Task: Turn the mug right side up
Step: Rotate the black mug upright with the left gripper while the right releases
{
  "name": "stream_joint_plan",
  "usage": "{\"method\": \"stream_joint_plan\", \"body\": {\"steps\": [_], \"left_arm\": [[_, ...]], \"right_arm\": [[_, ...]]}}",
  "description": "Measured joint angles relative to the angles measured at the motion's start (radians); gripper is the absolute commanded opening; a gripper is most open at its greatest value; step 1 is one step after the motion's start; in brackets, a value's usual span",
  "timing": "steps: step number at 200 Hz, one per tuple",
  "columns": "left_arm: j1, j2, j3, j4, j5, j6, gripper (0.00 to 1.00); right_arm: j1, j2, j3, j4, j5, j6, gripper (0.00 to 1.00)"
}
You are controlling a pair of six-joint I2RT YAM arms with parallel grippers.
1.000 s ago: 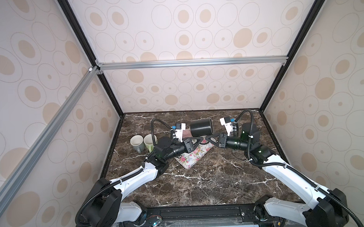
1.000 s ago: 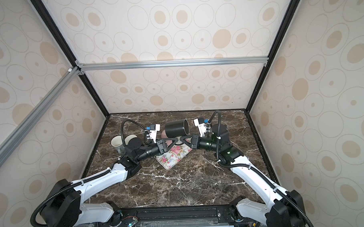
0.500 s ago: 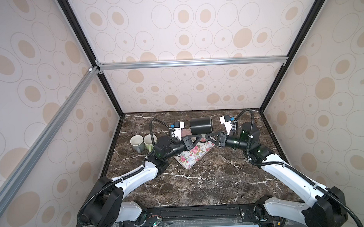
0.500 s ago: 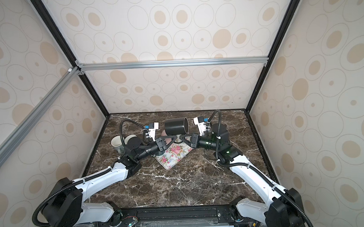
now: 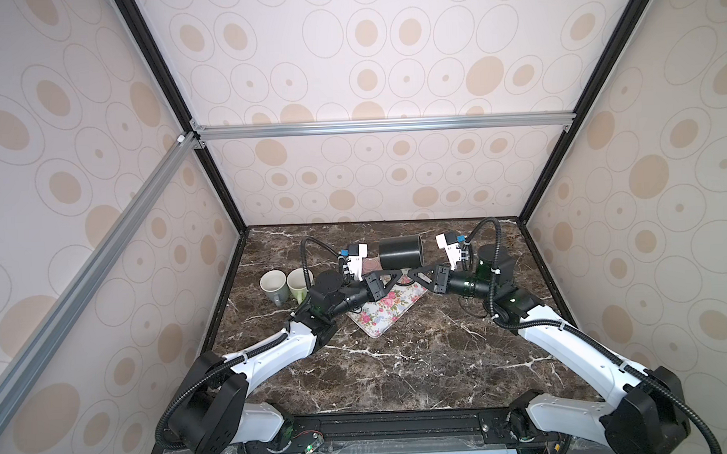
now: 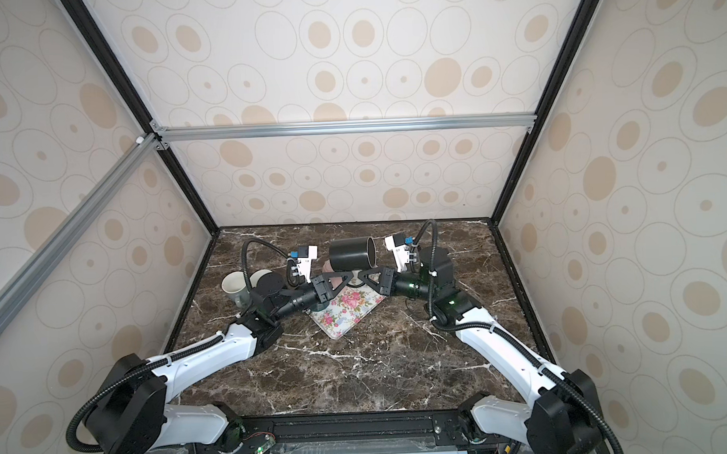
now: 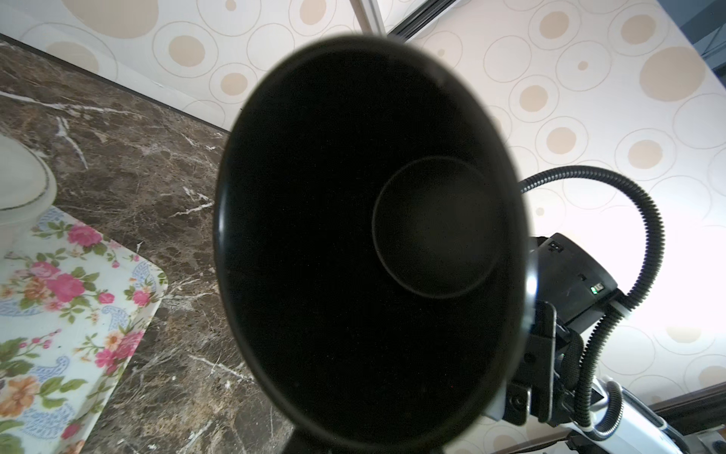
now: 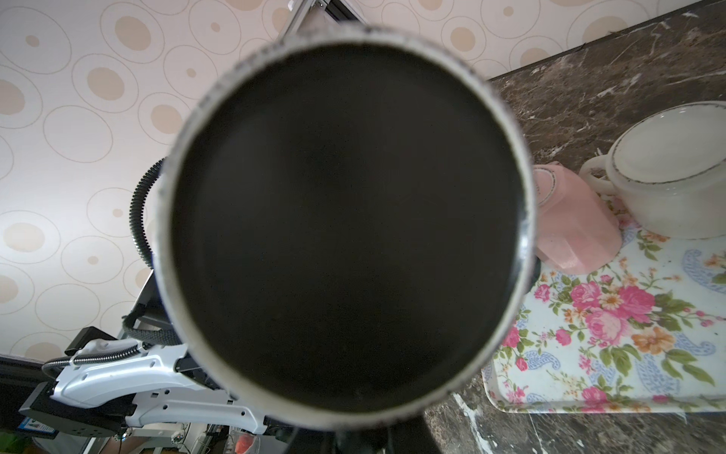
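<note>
I hold the black mug [image 5: 399,252] in the air at the upper middle of the frame, over the floral tray [image 5: 381,319]. It lies sideways, with its mouth toward my left tool [image 5: 395,275] and its base toward my right tool [image 5: 412,273]. Both tools are clamped under it.

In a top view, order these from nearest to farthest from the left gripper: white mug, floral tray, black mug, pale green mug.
1. black mug, right at the tips of the left gripper.
2. floral tray, just beneath.
3. pale green mug, off to the left.
4. white mug, farthest left.
</note>
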Motion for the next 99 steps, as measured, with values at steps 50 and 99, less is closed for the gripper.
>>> {"method": "stream_joint_plan", "body": {"steps": [50,99], "left_arm": [[-0.002,-0.011,0.029,-0.180,-0.084,0.170,0.00],[0.023,-0.004,0.068,-0.433,-0.218,0.354,0.00]], "right_arm": [[-0.002,0.020,-0.017,-0.002,-0.001,0.047,0.74],[-0.017,0.027,-0.011,-0.039,0.018,0.020,0.81]]}}
